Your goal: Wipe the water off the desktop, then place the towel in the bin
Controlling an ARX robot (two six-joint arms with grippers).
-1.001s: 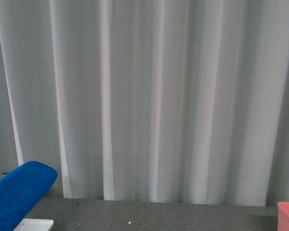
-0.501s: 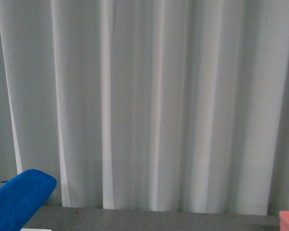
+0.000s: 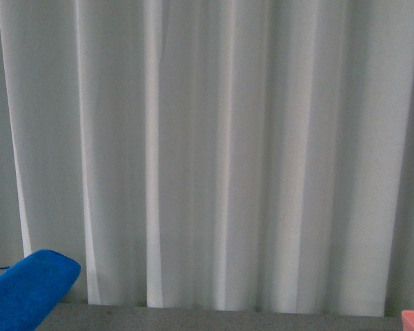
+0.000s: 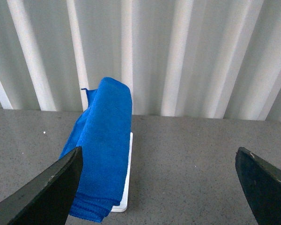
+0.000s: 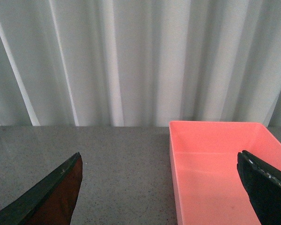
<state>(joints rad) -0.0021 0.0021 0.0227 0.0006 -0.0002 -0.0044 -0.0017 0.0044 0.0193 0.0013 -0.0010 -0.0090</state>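
Standing with jaws wide apart and empty, the left gripper (image 4: 158,152) faces the towel (image 4: 105,140), which is draped in folds over a small white tray (image 4: 128,183) near the curtain (image 3: 228,138), on the left part of the desktop (image 4: 201,164). The right gripper (image 5: 159,154) is also spread and holds nothing, with the bin (image 5: 215,168) just ahead of it. I think the step in hand is taking the towel: the left arm should close on the upper fold and lift it clear of the tray. I can see no water.
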